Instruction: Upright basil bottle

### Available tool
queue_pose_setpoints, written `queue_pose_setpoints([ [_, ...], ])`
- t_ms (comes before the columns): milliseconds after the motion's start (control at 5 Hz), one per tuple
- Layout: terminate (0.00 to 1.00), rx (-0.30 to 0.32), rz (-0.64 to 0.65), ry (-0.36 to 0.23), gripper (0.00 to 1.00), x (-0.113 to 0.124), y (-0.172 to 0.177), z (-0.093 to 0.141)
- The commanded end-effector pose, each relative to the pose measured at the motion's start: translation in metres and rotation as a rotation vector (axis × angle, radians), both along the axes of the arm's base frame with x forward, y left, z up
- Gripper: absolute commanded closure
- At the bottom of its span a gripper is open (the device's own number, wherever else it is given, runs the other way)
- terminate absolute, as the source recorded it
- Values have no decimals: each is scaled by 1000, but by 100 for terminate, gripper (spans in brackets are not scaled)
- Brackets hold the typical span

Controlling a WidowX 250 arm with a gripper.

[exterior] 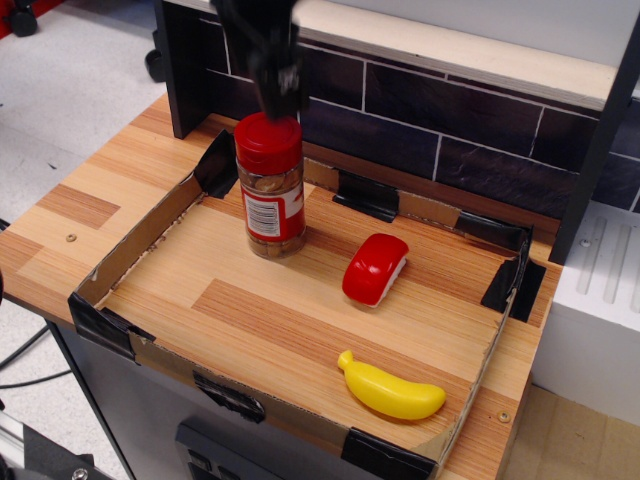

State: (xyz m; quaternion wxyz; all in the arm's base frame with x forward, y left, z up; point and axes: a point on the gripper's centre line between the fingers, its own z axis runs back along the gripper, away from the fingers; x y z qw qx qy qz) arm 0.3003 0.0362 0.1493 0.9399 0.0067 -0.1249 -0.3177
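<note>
The basil bottle (270, 190) stands upright on its base at the back left of the cardboard-walled tray (140, 240). It is a clear jar with a red cap on top, a red-and-white label and brownish contents. My gripper (281, 88) is blurred and hangs just above the cap, not touching it. It holds nothing, and its fingers look parted.
A red-and-white rounded block (375, 268) lies to the right of the bottle. A yellow banana (390, 388) lies near the tray's front right corner. A dark tiled wall (430, 130) runs behind the tray. A white unit (600, 300) stands at the right.
</note>
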Motion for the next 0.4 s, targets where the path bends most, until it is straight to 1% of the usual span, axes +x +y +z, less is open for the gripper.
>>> queue_pose_setpoints([
  [0,0,-26,17,-4,0,-3,-9,74],
  [200,100,-26,17,-4,0,-3,-9,74],
])
